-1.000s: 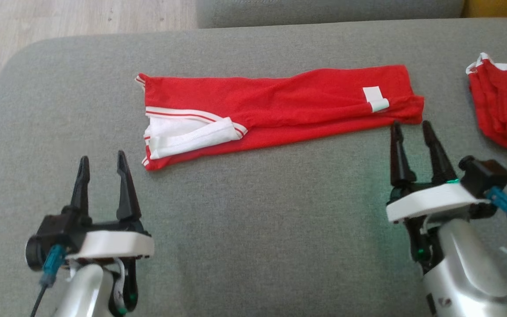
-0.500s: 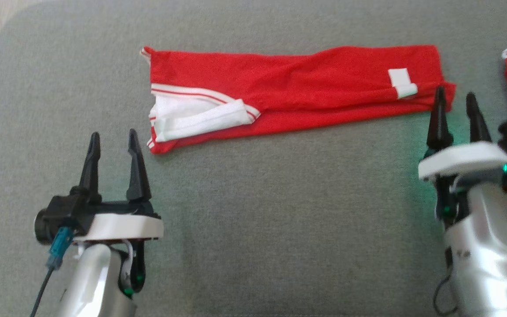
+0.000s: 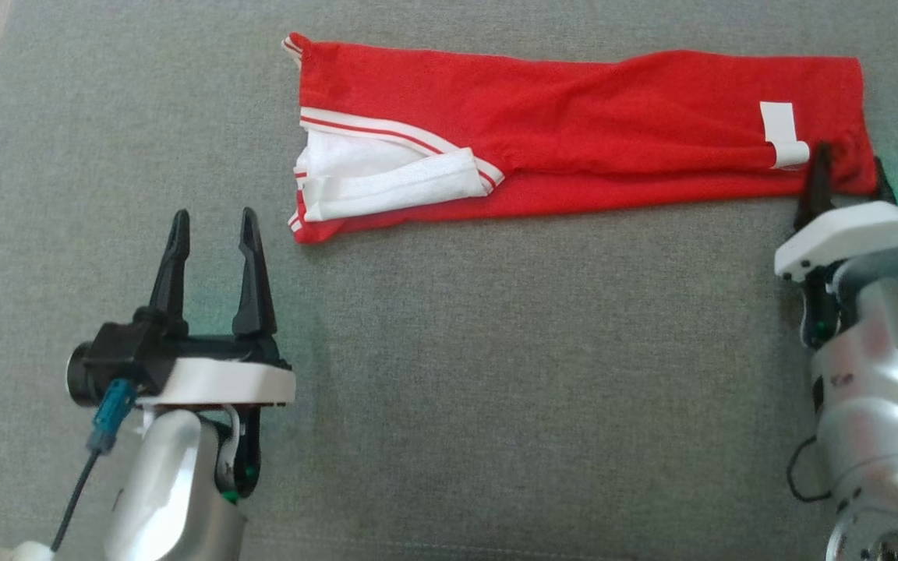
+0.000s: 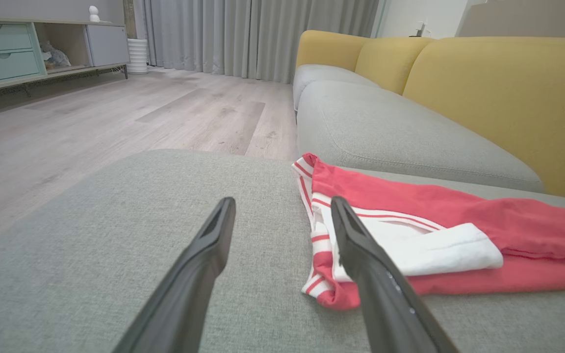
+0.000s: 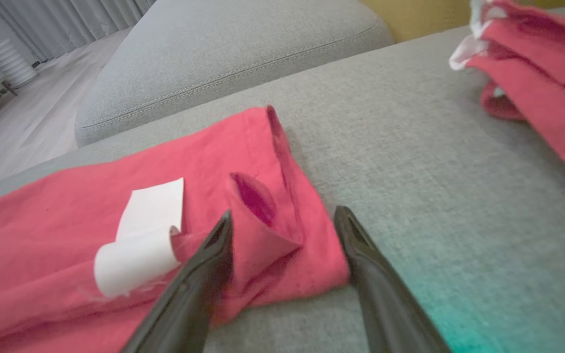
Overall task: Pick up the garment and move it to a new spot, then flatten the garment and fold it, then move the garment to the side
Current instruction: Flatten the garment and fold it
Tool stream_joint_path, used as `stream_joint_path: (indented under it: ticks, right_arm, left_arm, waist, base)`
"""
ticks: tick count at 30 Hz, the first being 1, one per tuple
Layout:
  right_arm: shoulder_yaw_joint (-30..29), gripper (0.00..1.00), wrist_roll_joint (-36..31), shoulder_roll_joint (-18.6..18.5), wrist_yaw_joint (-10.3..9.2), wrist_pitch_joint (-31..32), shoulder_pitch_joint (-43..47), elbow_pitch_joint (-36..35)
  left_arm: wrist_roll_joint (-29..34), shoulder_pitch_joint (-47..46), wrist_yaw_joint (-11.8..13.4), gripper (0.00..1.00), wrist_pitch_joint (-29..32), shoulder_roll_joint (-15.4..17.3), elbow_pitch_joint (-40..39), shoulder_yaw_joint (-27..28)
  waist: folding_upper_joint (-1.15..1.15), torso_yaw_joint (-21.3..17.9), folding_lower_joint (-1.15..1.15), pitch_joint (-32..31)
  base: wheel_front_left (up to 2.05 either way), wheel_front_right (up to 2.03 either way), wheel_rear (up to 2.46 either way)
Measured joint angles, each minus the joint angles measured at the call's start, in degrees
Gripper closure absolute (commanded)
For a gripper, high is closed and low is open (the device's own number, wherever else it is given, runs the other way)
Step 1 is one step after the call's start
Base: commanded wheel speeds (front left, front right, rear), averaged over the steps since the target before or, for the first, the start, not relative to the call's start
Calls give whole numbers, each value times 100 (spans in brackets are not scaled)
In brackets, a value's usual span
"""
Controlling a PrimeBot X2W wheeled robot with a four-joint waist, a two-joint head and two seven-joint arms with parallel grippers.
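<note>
The red garment lies folded into a long strip across the grey sofa seat. Its white striped collar end is at the left, and a white label sits near the right end. My right gripper is at the strip's near right corner. In the right wrist view its fingers stand open with that red corner between them. My left gripper is open and empty on the cushion, just left of the collar end.
A second crumpled red garment lies on the seat to the right of my right gripper. The yellow sofa back rises behind another grey seat cushion. The seat's left edge drops to wooden floor.
The head camera has tilted down and shifted the whole picture. My right gripper moved forward from short of the garment until its fingers straddle the right corner. The left gripper has kept its place.
</note>
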Motion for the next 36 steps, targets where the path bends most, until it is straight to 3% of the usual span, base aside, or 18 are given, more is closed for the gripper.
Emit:
stream_joint_path:
  ticks: [1, 9, 18, 24, 30, 36]
  right_arm:
    - [2, 100, -81, -7, 0, -41, -70, 99]
    - [-15, 100, -411, 33, 0, -226, -121, 254]
    - [-502, 100, -792, -38, 0, -268, 378, -643]
    - [-753, 100, -542, -242, 0, -141, 418, -1012]
    - [-225, 100, -301, -116, 0, 20, 302, -1260]
    - [904, 100, 355, 3, 0, 47, 297, -1412]
  left_arm:
    - [0, -19, -27, 0, 0, -3, 9, 20]
    - [65, -29, -76, 0, 0, -23, 24, 176]
    - [170, 33, -91, 0, 0, -37, 37, 320]
    - [191, 200, -91, 0, 0, -45, 45, 313]
    - [191, 229, -90, 0, 0, -48, 59, 304]
    - [133, 330, -65, 0, 0, -49, 52, 169]
  waist:
    - [0, -1, 0, -7]
    - [0, -134, 0, -176]
    - [0, -411, 0, -580]
    - [0, -459, 0, -786]
    - [0, -422, 0, -957]
    - [0, -283, -1, -1153]
  base:
    - [0, 0, 0]
    - [0, 0, 0]
    - [0, 0, 0]
    - [0, 0, 0]
    - [0, 0, 0]
    - [0, 0, 0]
